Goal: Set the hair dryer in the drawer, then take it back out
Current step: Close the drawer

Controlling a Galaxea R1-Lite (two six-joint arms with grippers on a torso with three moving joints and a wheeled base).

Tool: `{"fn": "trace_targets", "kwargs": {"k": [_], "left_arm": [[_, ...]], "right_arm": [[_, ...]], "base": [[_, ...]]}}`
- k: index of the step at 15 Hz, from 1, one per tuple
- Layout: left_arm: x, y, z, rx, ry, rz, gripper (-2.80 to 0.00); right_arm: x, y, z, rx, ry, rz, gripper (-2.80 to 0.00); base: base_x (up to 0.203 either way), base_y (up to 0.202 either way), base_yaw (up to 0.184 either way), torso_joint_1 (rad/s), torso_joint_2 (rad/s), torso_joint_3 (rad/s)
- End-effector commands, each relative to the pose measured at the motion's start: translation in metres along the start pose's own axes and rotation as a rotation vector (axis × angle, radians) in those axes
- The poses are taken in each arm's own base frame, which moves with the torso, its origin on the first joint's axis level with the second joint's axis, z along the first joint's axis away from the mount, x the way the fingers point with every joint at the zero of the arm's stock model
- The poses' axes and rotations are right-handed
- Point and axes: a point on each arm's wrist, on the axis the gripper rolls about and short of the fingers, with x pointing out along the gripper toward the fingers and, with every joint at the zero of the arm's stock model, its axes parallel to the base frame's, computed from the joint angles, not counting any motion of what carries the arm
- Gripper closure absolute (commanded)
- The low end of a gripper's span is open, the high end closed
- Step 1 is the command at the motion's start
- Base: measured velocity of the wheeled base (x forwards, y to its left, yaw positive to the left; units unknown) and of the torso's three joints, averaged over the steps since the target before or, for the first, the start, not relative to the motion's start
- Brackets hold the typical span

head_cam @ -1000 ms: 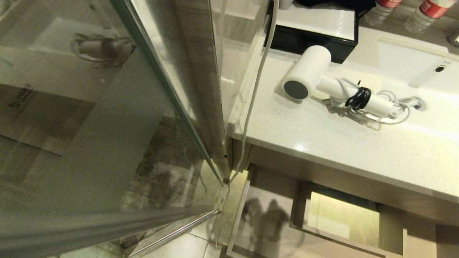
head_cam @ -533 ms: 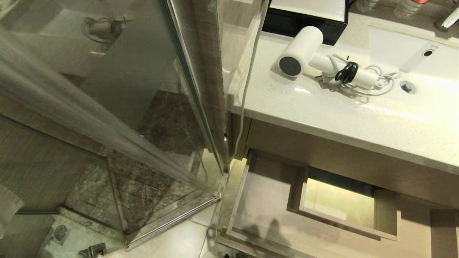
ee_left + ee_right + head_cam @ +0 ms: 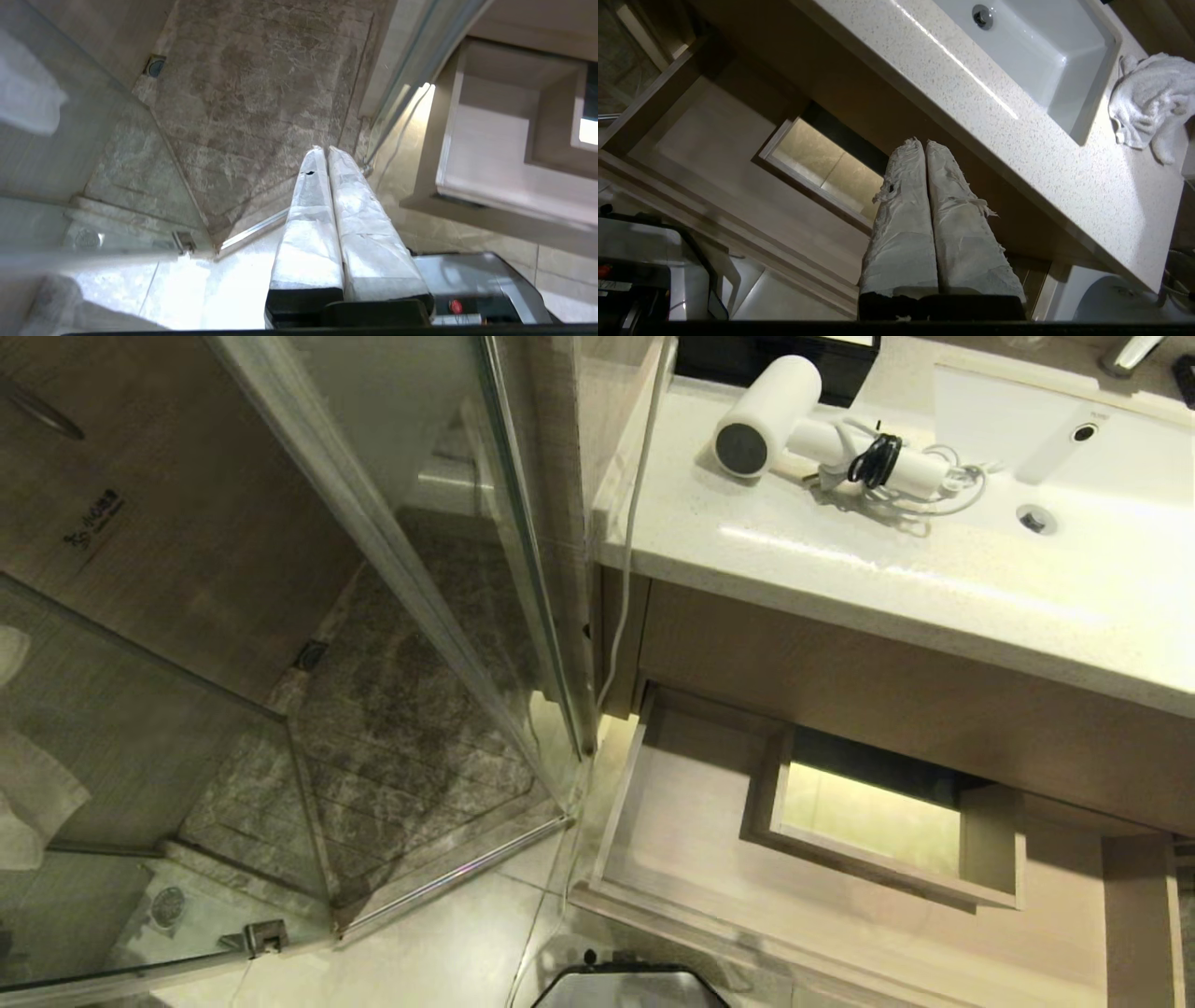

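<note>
Both grippers' fingers (image 3: 322, 158) (image 3: 922, 149) are pressed together (empty), hair dryer (image 3: 822, 439) on countertop (image 3: 887, 588), drawer (image 3: 691, 821) pulled out.

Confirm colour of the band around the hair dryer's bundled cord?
Black band on the small white hair dryer; clearest in the head view.

One hair dryer (image 3: 803, 429) is lying on one countertop (image 3: 840, 569), beside one sink (image 3: 1055, 457) — upper right of the head view. One drawer (image 3: 681, 840) is standing open at lower left, and one white towel (image 3: 1150, 105) is showing — right wrist view.
</note>
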Motion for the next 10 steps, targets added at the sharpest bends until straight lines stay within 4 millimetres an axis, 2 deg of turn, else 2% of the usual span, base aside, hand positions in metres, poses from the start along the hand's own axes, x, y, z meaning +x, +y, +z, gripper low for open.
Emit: {"fn": "trace_targets", "kwargs": {"k": [1,10], "left_arm": [[0.0001,0.0000,-0.0004,0.001,0.001,0.000,0.00],[0.0000,0.0000,-0.0001,0.001,0.000,-0.001,0.00]], "right_arm": [[0.0017,0.0003,-0.0008,-0.001,0.009,0.007,0.00],[0.0012,0.0020,-0.0038,-0.003,0.008,0.007,0.00]], "base": [[0.000,0.000,0.000,-0.263,0.04,-0.235],[0.000,0.000,0.000,-0.235,-0.04,-0.270]]}}
